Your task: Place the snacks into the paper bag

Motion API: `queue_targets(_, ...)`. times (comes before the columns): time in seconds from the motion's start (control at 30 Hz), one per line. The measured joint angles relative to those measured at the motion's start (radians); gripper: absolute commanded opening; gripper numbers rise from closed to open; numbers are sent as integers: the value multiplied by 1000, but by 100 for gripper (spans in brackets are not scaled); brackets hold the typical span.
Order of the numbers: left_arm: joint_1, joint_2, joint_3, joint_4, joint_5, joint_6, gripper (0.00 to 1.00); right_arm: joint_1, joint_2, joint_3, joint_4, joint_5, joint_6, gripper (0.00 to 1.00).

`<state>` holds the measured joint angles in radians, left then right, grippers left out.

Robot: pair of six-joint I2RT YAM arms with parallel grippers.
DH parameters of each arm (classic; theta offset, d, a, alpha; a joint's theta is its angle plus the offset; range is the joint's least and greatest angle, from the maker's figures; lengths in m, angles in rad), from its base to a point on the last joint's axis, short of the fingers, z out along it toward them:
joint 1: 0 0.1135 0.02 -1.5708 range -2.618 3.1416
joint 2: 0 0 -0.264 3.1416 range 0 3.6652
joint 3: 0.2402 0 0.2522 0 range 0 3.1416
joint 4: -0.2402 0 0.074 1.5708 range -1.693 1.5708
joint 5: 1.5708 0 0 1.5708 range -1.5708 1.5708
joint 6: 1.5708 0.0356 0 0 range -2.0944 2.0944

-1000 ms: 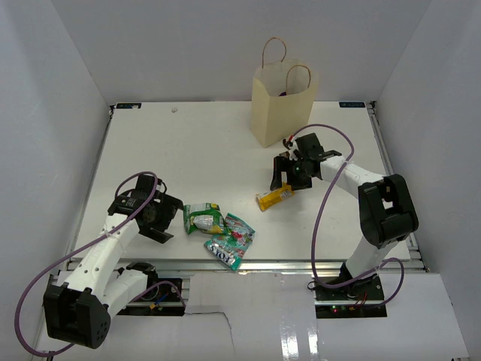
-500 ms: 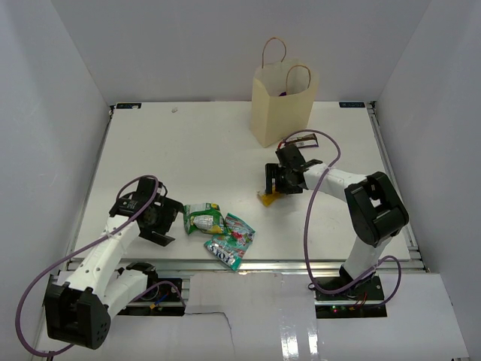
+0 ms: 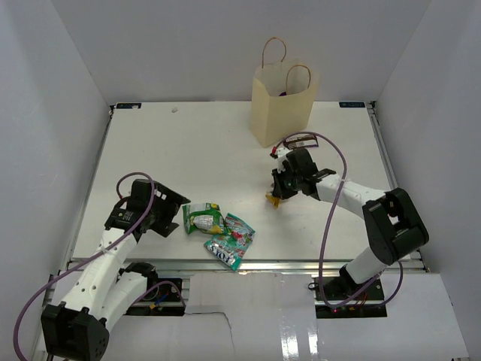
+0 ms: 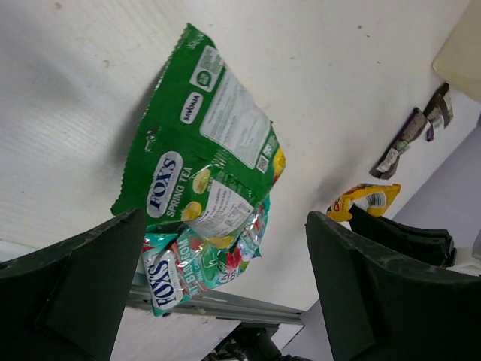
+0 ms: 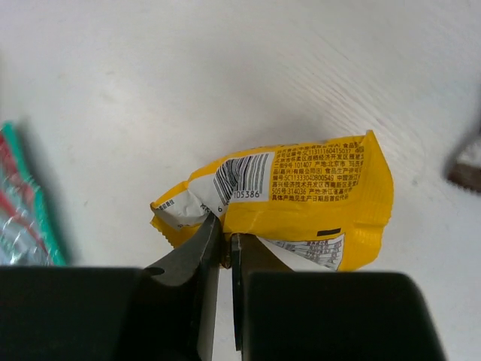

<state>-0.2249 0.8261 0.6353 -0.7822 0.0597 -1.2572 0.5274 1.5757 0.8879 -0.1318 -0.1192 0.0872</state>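
Note:
The paper bag (image 3: 283,109) stands upright at the back of the table. My right gripper (image 3: 278,194) is shut on the near edge of the yellow wrapped bar (image 3: 272,200), which lies in front of the bag. In the right wrist view the jaws (image 5: 225,242) pinch the bar (image 5: 316,188) at its lower seam. A green pouch (image 3: 204,218) overlaps a teal pouch (image 3: 230,242) near the front edge. My left gripper (image 3: 173,216) hangs open just left of them. The left wrist view shows both pouches (image 4: 203,162) (image 4: 184,263) between its wide-open fingers (image 4: 225,218).
Thin dark brown bars (image 3: 301,141) lie by the bag's front right corner, and show in the left wrist view (image 4: 412,134). White walls enclose the table on three sides. The table's front rail (image 3: 248,263) runs just below the teal pouch.
My right gripper shut on the yellow bar, and the bar now sits tilted under the fingers. The left gripper shifted slightly and stayed open.

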Motion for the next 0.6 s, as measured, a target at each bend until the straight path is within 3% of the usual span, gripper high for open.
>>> queue_targets(0.17, 0, -29, -21, 98, 40, 68, 98, -3, -62, 65, -68, -305, -319, 8)
queue_targets(0.33, 0, -73, -31, 164, 64, 114, 98, -2, -45, 320, -149, -446, -522, 8)
queue_targets(0.47, 0, -97, -42, 178, 66, 124, 98, -16, 65, 681, -134, -429, -520, 8)
queue_targets(0.6, 0, -113, -56, 184, 68, 128, 98, -60, 255, 1087, -84, -329, -369, 8)
